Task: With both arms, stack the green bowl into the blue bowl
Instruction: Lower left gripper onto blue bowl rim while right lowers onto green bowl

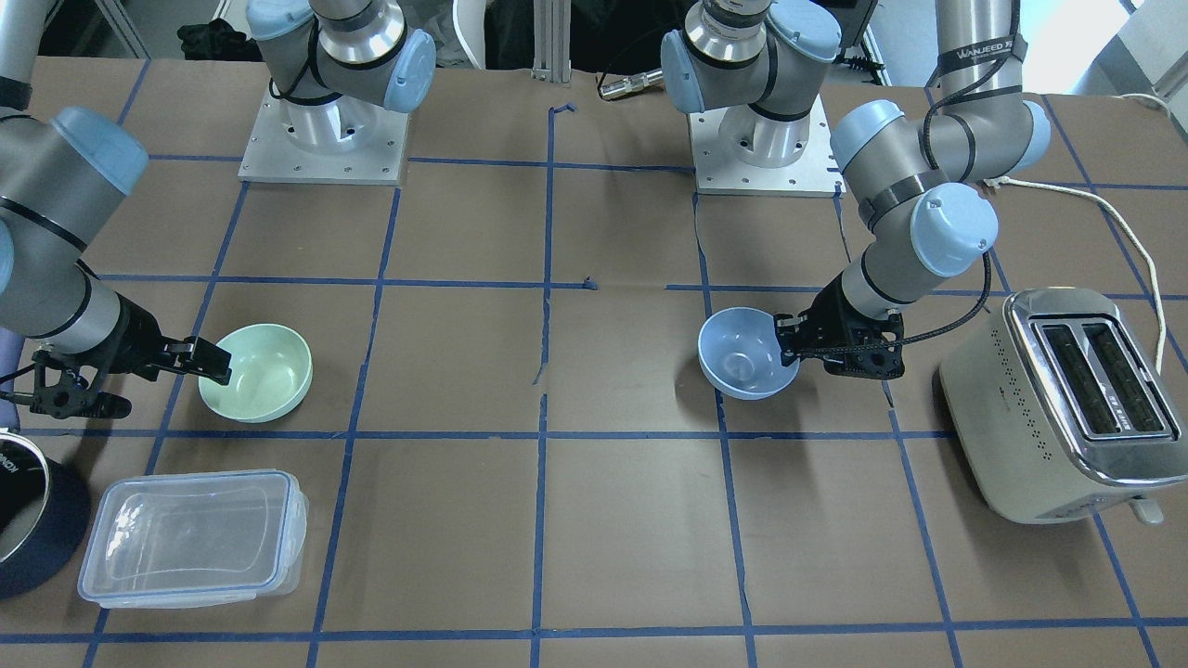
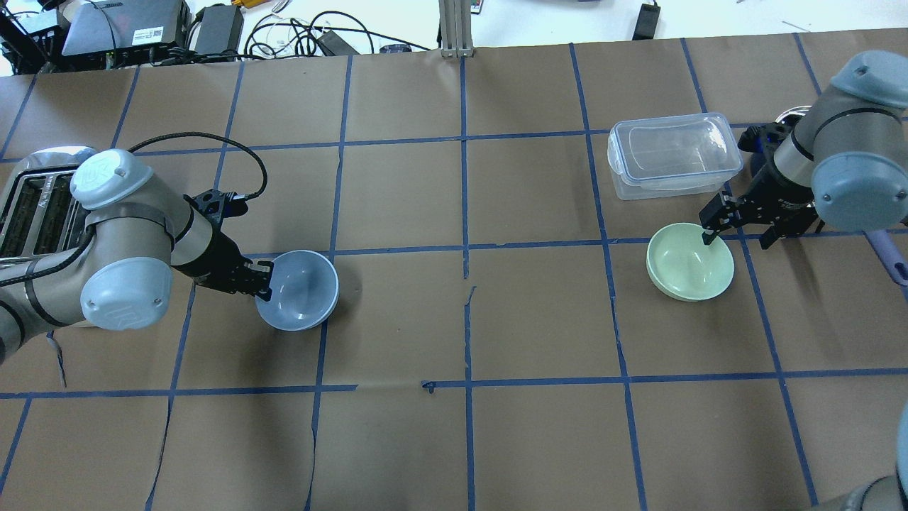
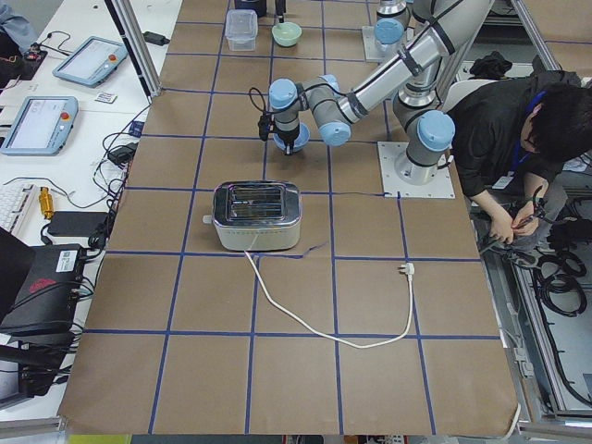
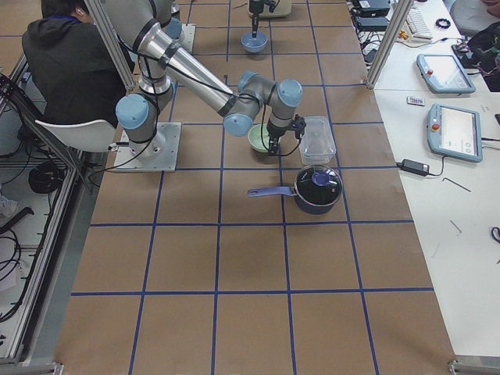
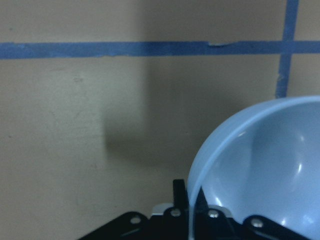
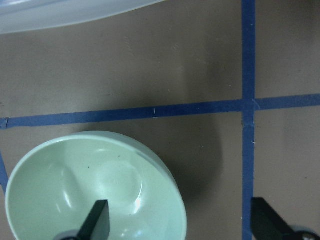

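Observation:
The blue bowl point(image 1: 742, 357) is held by its rim in my left gripper point(image 1: 789, 348), tilted and a little off the table; it also shows in the overhead view point(image 2: 301, 289). The left wrist view shows the fingers point(image 5: 180, 192) pinched on the blue bowl's rim point(image 5: 260, 165). The green bowl point(image 1: 260, 371) rests on the table, also seen overhead point(image 2: 689, 261). My right gripper point(image 2: 738, 241) is open above its rim. One finger point(image 6: 97, 220) is above the green bowl point(image 6: 75, 190), and the other stands outside it over the table.
A clear rectangular container point(image 1: 190, 538) lies near the green bowl. A dark navy saucepan point(image 1: 28, 529) stands beside it. A toaster point(image 1: 1067, 404) with a white cord point(image 1: 1128, 223) stands beside my left arm.

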